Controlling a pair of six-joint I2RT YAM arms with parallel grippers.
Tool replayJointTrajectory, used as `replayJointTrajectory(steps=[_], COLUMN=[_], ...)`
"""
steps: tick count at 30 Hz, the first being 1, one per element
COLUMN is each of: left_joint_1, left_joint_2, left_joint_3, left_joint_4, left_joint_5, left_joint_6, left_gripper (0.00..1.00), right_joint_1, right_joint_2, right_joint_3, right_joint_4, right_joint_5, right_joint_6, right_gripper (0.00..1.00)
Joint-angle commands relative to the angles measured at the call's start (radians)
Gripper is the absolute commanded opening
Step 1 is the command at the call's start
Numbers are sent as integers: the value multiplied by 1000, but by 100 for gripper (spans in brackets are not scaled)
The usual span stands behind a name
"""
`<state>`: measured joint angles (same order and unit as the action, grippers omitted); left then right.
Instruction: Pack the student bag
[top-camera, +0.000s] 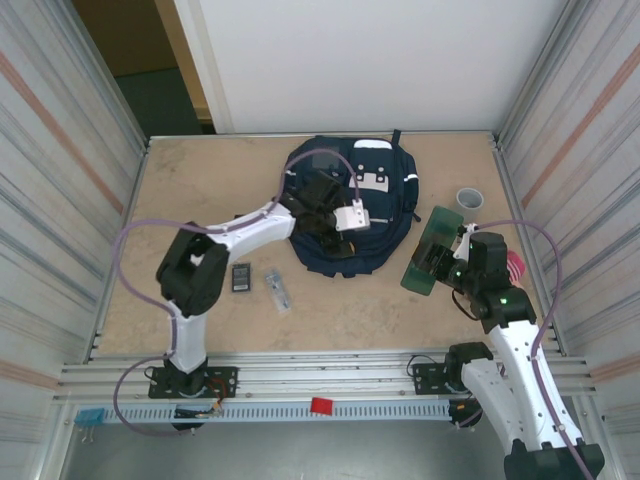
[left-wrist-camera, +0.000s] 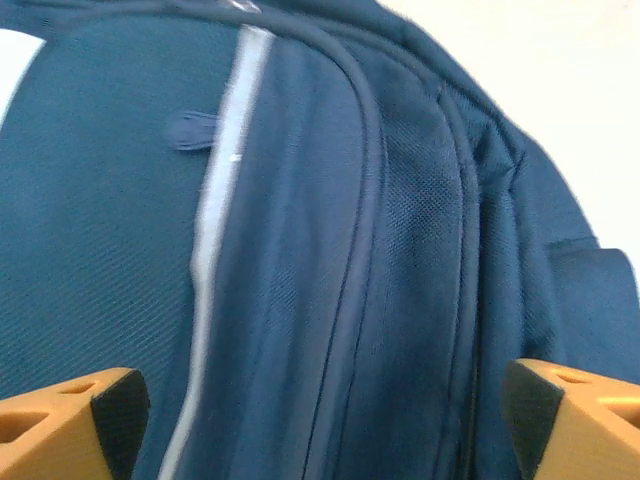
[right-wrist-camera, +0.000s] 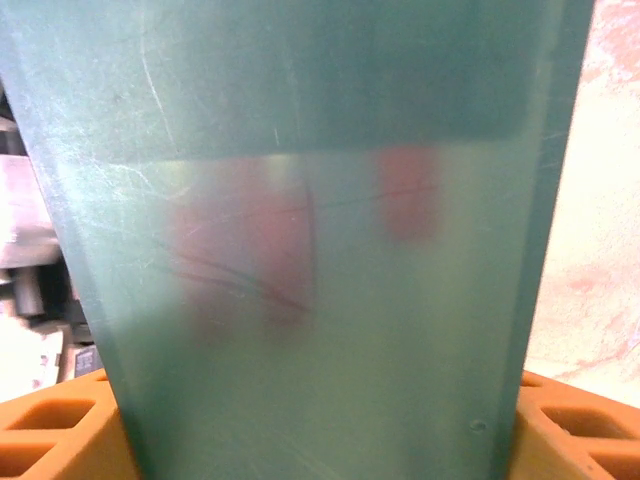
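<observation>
**A:** What lay nearest the arms?

**B:** A small dark device and a clear item lay side by side, left of the worktop's centre and toward its near edge. Neither was touched.

**A:** And the right gripper?

**B:** The right gripper stood toward the right edge, clamped across the green pencil case, which it held tilted. In the wrist view the case spanned the gap between the orange fingers.

**A:** Where was the bag?

**B:** The student bag lay flat at the middle of the far edge. The left gripper hovered over it with its jaws wide apart and nothing between them. Its fingertips framed the zip seams. A grey cup stood beyond, near the far right corner.

**A:** So how should the step go?

**B:** The bag looked closed to me. I'd have the left gripper pinch one fabric edge beside the zip, not the whole bulge. Then it should lift the mouth open and hold it there before the case came over, narrow end first.
</observation>
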<state>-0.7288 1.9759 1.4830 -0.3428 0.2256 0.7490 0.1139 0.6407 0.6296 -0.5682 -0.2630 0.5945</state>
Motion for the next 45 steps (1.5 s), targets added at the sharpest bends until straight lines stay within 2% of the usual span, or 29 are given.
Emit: replayJointTrajectory(steps=[1, 7, 10, 17, 22, 24, 28, 33, 35, 38, 39, 41, 42, 43, 45], left_joint_1=[-2, -4, -6, 3, 42, 49, 51, 52, 51, 52, 52, 51, 49, 46, 36], left_joint_2=[49, 68, 65, -26, -50, -42, 26, 114, 149, 166, 165, 145, 126, 80, 14], left_joint_3=[66, 65, 70, -9, -27, -28, 9, 84, 89, 91, 89, 82, 73, 65, 55], left_joint_4=[57, 163, 159, 174, 185, 211, 215, 134, 150, 184, 189, 194, 192, 186, 147], left_joint_5=[-114, -94, -65, 115, 261, 246, 120, 118, 72, -15, -35, -57, -60, -52, -27], left_joint_6=[52, 7, 0, 6, -33, -48, -31, 23, 24, 14, 17, -1, -19, -42, -83], left_gripper=[93, 88, 88, 92, 93, 93, 92, 94, 92, 81, 70, 26, 12, 8, 5], right_joint_1=[7, 9, 9, 9, 8, 9, 9, 8, 8, 8, 7, 8, 7, 7, 6], right_joint_2=[-6, -2, 1, 6, 13, 10, 5, -4, -7, -9, -7, -6, -3, 0, 7], right_joint_3=[-4, -24, -28, -35, -38, -42, -42, -35, -36, -36, -36, -34, -32, -31, -32], right_joint_4=[25, 38, 42, 51, 57, 57, 53, 37, 33, 30, 31, 28, 27, 25, 24], right_joint_5=[-20, -27, -32, -32, -38, -37, -36, -28, -22, -19, -18, -19, -18, -18, -21], right_joint_6=[6, 1, -1, -3, -1, 1, 1, -2, -4, -3, -4, -3, -2, -2, 4], right_gripper=[55, 55, 55, 55, 55, 55, 55, 55, 55, 55, 55, 54, 55, 54, 54])
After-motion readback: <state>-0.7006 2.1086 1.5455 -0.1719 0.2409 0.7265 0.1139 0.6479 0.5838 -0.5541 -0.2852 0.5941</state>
